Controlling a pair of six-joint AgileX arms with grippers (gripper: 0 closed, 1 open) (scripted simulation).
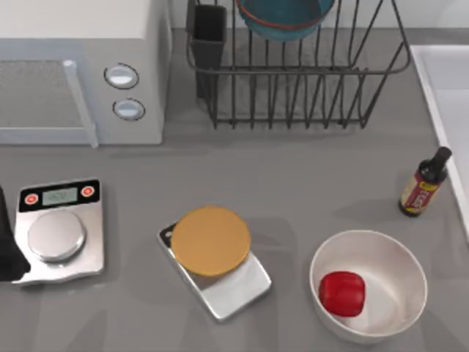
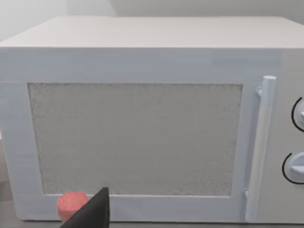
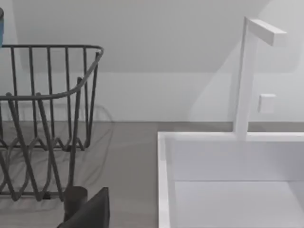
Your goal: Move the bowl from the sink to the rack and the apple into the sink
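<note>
The teal-blue bowl (image 1: 282, 18) with its reddish rim band stands in the black wire rack (image 1: 293, 81) at the back, and a sliver of the bowl (image 3: 1, 26) shows beside the rack (image 3: 47, 118) in the right wrist view. The red apple (image 1: 342, 293) lies inside a large white bowl (image 1: 396, 253) at the front right. The white-rimmed sink (image 1: 447, 95) runs along the right edge; the sink (image 3: 228, 180) is open below its faucet. My left gripper (image 1: 7, 253) is parked at the far left edge, facing the microwave (image 2: 142, 137). A dark part of my right gripper (image 3: 90, 211) hangs between rack and sink.
A microwave (image 1: 80, 73) fills the back left. A silver kitchen scale (image 1: 58, 231) sits at the left, and a second scale (image 1: 234, 282) carries an orange disc (image 1: 211, 240) in the middle. A dark sauce bottle (image 1: 423, 183) stands beside the sink. A white faucet (image 3: 247, 76) rises behind the basin.
</note>
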